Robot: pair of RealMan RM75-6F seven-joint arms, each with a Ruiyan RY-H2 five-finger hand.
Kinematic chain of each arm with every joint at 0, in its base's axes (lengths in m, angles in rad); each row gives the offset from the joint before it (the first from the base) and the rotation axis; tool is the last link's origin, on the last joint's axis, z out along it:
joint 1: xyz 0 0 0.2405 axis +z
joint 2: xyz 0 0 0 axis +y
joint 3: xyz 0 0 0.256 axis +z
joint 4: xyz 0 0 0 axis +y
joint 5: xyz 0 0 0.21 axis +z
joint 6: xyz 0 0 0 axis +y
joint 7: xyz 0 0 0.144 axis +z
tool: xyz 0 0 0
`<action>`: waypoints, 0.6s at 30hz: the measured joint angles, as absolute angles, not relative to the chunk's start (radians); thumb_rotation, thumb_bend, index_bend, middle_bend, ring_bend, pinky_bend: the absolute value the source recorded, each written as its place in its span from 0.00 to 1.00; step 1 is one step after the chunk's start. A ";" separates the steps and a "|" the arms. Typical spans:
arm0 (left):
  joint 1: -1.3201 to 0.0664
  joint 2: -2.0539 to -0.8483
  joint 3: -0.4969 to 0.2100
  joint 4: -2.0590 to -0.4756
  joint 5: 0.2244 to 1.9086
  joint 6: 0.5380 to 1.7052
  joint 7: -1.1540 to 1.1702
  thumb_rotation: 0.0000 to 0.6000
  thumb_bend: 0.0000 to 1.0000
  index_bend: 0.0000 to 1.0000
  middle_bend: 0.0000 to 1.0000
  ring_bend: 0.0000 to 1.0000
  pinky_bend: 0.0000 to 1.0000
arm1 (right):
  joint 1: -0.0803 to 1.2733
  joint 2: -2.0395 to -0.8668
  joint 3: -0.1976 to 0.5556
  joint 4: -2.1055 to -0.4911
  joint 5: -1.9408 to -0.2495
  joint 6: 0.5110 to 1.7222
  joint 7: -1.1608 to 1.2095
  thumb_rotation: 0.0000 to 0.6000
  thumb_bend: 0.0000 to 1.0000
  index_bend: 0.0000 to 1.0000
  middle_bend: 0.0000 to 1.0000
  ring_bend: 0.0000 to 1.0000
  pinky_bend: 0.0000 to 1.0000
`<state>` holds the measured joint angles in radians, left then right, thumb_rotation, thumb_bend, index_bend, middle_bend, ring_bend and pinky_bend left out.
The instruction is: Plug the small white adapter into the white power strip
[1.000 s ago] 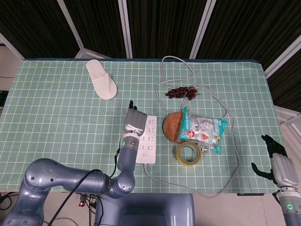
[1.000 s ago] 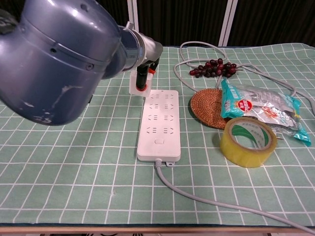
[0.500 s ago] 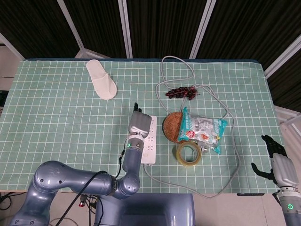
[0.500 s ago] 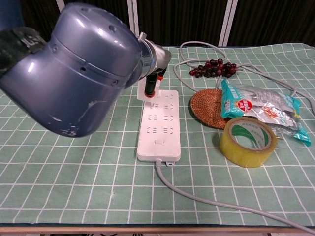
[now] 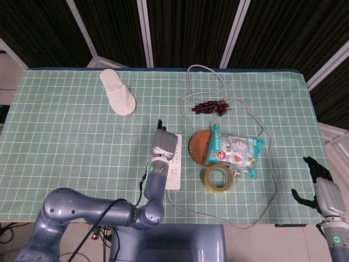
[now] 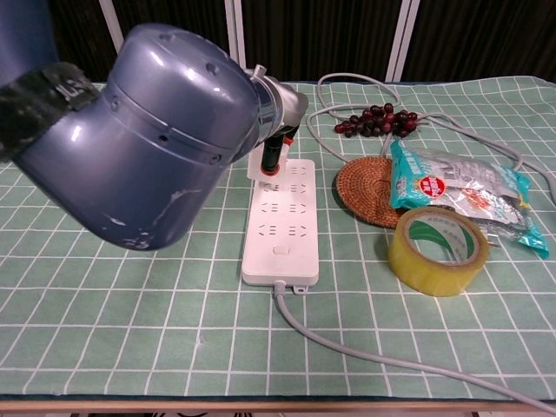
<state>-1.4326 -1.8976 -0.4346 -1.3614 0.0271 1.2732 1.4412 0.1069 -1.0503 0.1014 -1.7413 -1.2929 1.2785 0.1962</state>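
Green checked cloth covers the table (image 5: 65, 136) from edge to edge. Blue-grey left arm (image 6: 148, 139) fills much of the chest view and reaches across to the white power strip (image 6: 282, 221), which lies flat near the table's middle, its grey cable (image 6: 365, 352) leaving the near end. The left hand (image 5: 163, 143) sits over the far end of the strip; it holds the small white adapter (image 6: 263, 162), which is upright and touches or nearly touches the strip's far-left corner. Whether its pins are in a socket cannot be told. The right hand (image 5: 325, 195) rests off the table's right edge, well apart from everything, fingers spread and holding nothing.

Just right of the strip lie a snack bag (image 5: 235, 150), a woven round coaster (image 6: 365, 191) partly under the bag, and a roll of yellow tape (image 6: 439, 250). A white slipper (image 5: 118, 91) lies far left; a bunch of dark grapes (image 5: 211, 107) lies beyond the coaster.
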 measured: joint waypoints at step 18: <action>-1.426 -1.918 -0.434 -1.338 0.041 1.256 1.447 1.00 0.60 0.71 0.72 0.19 0.00 | 0.107 -1.049 0.101 -1.743 -1.291 1.277 0.197 1.00 0.39 0.00 0.00 0.00 0.00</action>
